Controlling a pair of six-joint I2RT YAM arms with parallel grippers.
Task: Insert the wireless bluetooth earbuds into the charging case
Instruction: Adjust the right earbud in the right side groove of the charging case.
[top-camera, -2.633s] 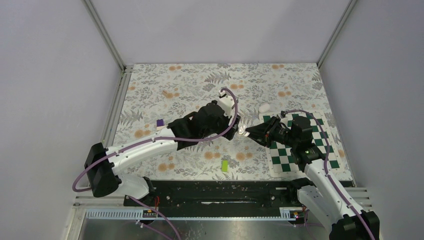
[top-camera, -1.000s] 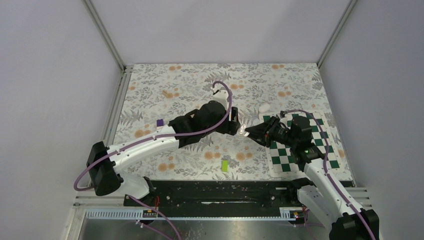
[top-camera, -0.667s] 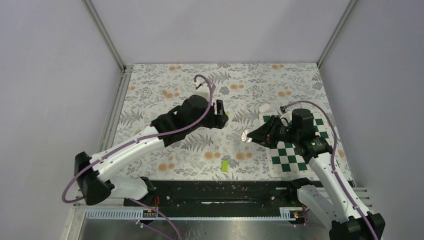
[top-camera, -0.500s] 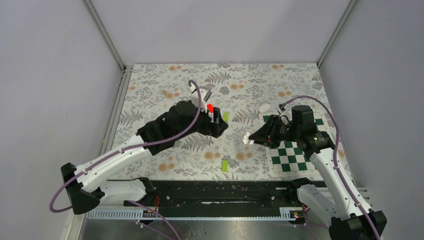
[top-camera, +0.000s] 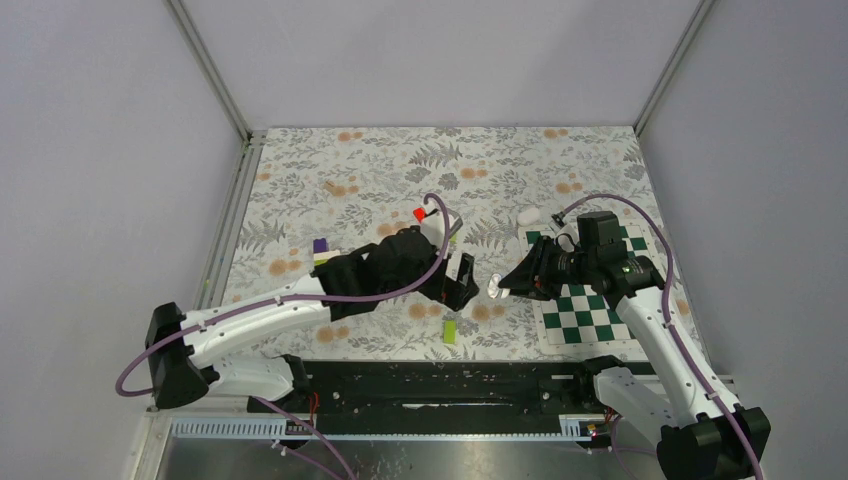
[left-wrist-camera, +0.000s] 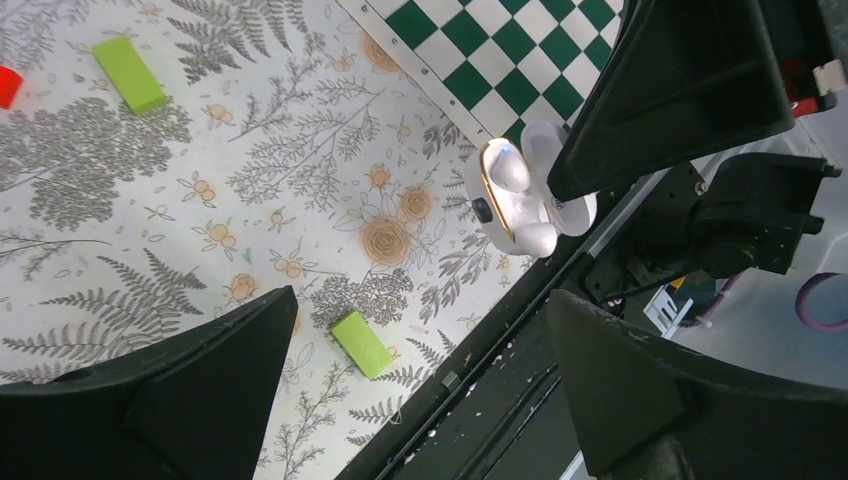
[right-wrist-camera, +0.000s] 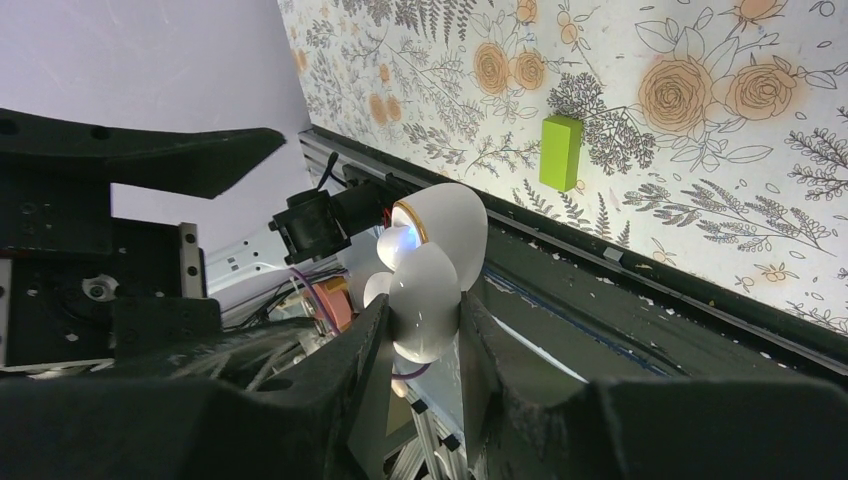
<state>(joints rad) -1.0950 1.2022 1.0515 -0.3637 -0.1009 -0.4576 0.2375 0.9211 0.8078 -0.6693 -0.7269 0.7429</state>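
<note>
Plain grey walls (top-camera: 420, 60), metal corner posts (top-camera: 207, 65), floral tablecloth (top-camera: 380, 170) — green checkered mat (top-camera: 570, 320) at right

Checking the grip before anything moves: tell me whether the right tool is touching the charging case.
Touching. The right wrist view shows the right tool closed on the charging case, one finger pressed against each side.

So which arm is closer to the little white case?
Right. The right gripper is clamped on the charging case. The left gripper hangs open just beside it, not touching.
</note>
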